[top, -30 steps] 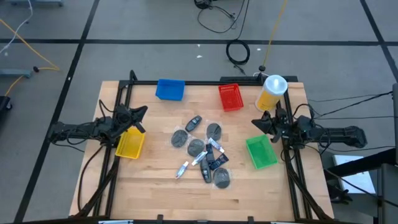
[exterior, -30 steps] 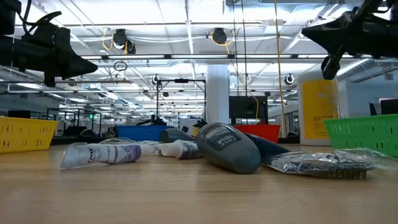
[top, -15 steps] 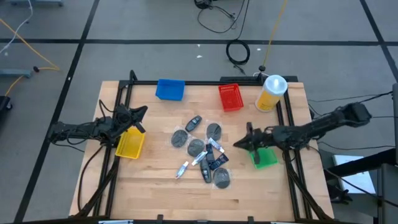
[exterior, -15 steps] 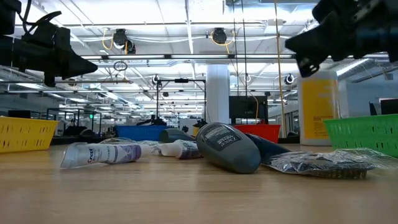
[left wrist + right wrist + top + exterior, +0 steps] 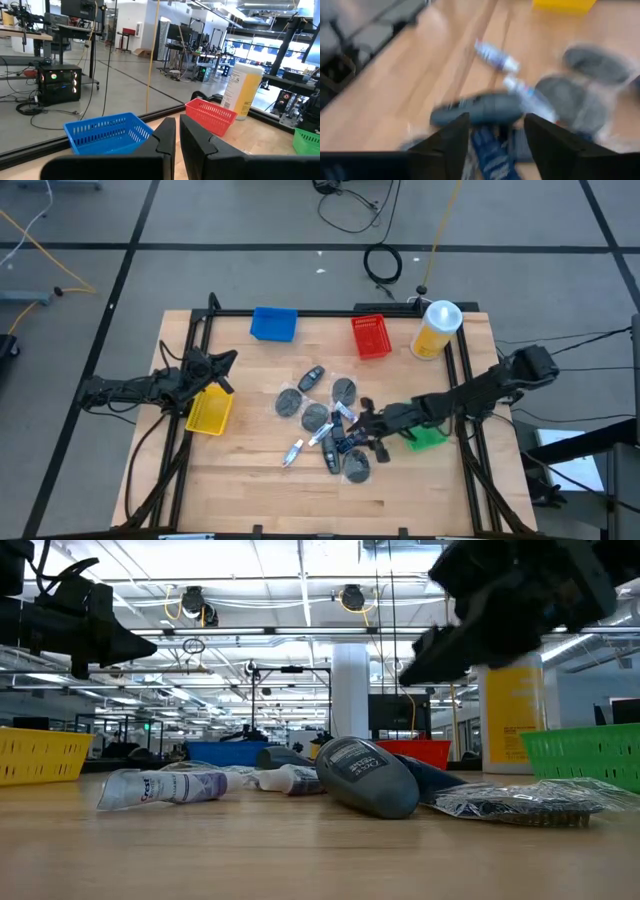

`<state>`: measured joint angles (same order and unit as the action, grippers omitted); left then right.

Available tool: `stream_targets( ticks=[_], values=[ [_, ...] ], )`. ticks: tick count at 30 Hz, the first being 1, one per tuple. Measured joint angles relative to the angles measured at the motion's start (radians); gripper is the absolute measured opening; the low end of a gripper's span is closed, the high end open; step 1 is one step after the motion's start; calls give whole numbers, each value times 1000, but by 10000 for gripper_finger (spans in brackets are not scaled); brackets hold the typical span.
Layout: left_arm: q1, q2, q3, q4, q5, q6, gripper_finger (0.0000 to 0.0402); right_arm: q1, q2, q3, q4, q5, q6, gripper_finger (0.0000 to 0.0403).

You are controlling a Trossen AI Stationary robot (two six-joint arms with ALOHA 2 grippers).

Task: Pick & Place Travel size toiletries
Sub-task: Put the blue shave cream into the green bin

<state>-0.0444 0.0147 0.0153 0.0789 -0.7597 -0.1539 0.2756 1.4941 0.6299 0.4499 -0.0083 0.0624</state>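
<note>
My right hand (image 5: 368,429), fingers spread and empty, hangs over the toiletries (image 5: 328,423) beside the green bin (image 5: 430,439); light, slippery packets, best pinched across a bottle's stiff body.

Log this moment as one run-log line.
right gripper: open, above toiletries pile, nothing held | left gripper: shut, waiting over yellow bin | bins: no toiletries seen inside

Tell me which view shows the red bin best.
The high view: the red bin shows whole, beside the yellow canister. The left wrist view shows it clearly sideways; the low view shows only a sliver; the right wrist view shows none.
</note>
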Motion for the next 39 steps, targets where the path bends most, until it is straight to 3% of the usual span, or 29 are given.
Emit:
stream_targets(
  ticks=[6,12,17,25,33,39],
  values=[
    [0,0,0,0,0,0,24,-6,94,10,-37,6,-45,247],
    [0,0,0,0,0,0,24,-22,163,11,-29,-7,-126,259],
    [0,0,0,0,0,0,24,-26,207,10,-3,-74,-162,243],
    [0,0,0,0,0,0,24,-27,232,10,6,-18,-134,167],
    [0,0,0,0,0,0,24,-27,100,10,-54,-12,143,103],
    [0,0,0,0,0,0,24,0,-141,10,-308,-19,494,96]
  ],
)
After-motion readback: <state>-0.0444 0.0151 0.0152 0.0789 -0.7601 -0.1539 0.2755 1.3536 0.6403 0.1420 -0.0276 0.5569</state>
